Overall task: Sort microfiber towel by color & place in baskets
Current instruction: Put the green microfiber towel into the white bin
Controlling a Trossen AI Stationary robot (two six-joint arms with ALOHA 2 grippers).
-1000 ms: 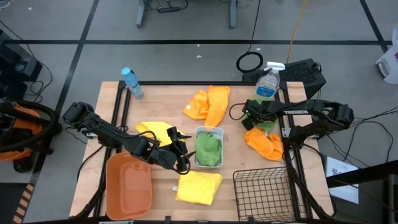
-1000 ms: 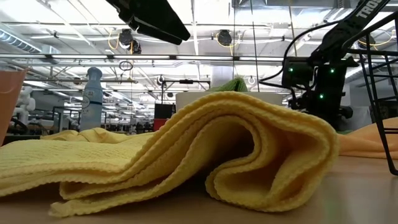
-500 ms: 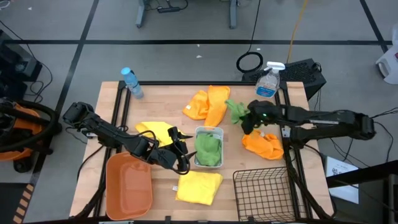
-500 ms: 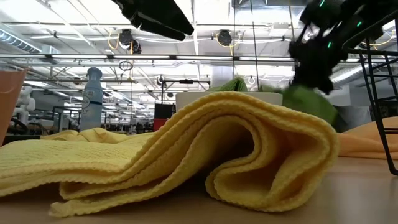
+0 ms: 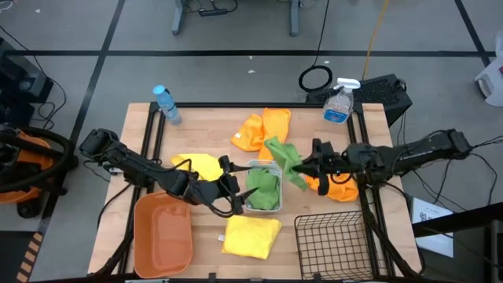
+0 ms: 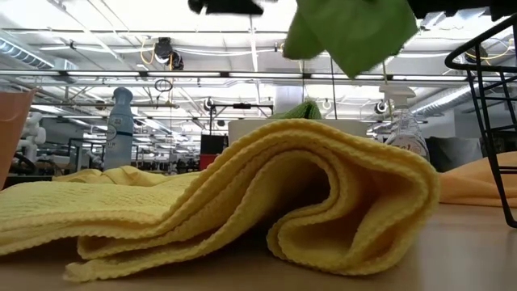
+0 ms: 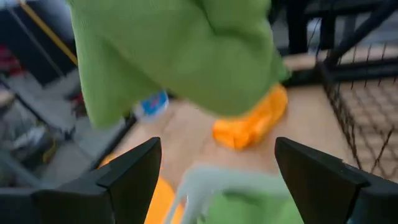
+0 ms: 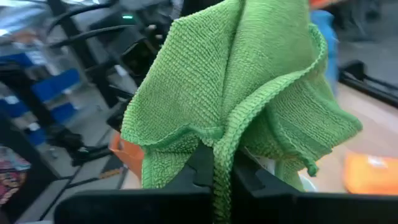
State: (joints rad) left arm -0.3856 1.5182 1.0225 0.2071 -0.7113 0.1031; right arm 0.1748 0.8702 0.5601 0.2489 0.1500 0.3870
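landmark: white bin (image 5: 264, 167), near the middle of the surface (image 5: 212, 134), a green towel already inside it.
open room: bare wood beyond the bin toward the water bottle (image 5: 166, 104); black wire basket (image 5: 330, 245) at the near right edge, orange tub (image 5: 163, 233) at the near left edge.
right claw (image 5: 302, 167): just right of the bin, clamped on a green towel (image 5: 283, 159) that hangs over the bin's right rim.
left claw (image 5: 233, 192): just left of the bin, fingers (image 7: 127, 177) apart, holding nothing.
other towels: yellow towel (image 5: 251, 235) in front of the bin; orange ones behind and right of it.
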